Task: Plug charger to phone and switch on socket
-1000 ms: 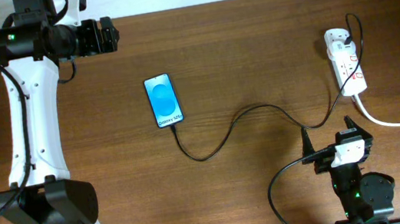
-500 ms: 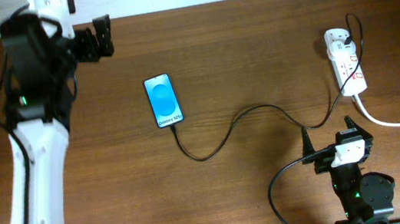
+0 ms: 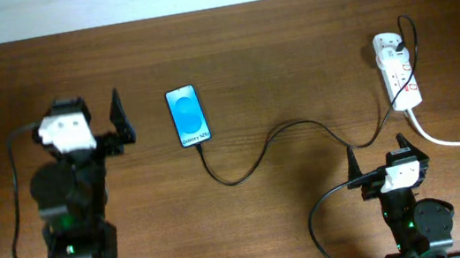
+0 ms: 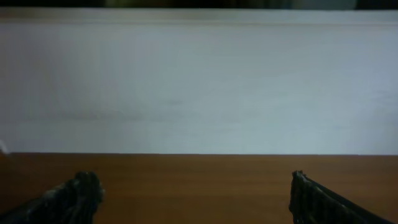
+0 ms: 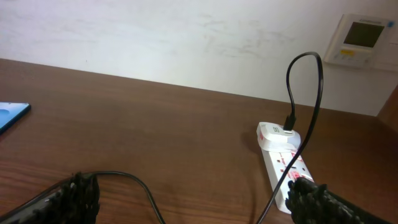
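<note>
Brown wooden worktop (image 3: pixel 290 41) carries all three things, and the relation your next move turns on is between the right claw (image 3: pixel 375 147) and the socket (image 3: pixel 399 80). The socket lies ahead of that claw and a little to its right, near but not touching. Its long axis runs away from the claw. The right claw is plainly the nearer one. The left claw (image 4: pixel 193 198) is well apart from the socket, with the phone (image 3: pixel 188 115) in between.

Both claws are spread wide and grip nothing: each wrist view shows two fingertips far apart with nothing held between them.

The phone lies flat with its screen lit blue, to the right of the left claw, its long axis pointing away from you. The charger (image 3: pixel 259 147) leaves the phone's near end and curves loosely across the worktop ahead of the right claw. It then rises to a white adapter (image 5: pixel 273 134) seated in the socket's far outlet. The tip appears to meet the phone, though from overhead you cannot confirm it is fully seated. On that reading, the switch is what remains, and whether the socket is already on you cannot tell at this size. Watch the charger's loop arching over the adapter when you reach in.
</note>
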Controlling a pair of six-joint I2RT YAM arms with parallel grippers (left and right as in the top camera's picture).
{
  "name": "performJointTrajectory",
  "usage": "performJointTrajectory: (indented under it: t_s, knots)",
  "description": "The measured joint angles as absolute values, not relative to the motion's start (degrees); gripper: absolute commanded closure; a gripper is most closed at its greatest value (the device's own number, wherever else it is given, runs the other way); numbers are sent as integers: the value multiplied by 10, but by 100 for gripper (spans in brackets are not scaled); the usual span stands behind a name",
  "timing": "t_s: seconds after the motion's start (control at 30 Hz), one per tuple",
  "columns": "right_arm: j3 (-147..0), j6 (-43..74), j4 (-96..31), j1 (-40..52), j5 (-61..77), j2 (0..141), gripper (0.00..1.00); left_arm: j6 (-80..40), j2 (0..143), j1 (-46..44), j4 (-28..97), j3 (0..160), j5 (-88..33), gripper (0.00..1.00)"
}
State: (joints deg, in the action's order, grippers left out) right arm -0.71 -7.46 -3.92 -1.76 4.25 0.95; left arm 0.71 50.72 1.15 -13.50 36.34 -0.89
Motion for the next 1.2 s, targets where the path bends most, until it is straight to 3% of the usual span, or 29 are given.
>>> performJointTrajectory:
  t_s: [0.57, 0.97, 1.2]
  knots:
    - [-7, -74, -39, -18, 43, 10, 1, 90, 143, 11, -200, 28, 14, 1]
    - [-7, -75, -40, -18, 41, 10, 2, 93, 8, 11, 41, 6, 50, 1]
    - [-7, -75, -40, -18, 41, 10, 1, 93, 8, 11, 41, 6, 50, 1]
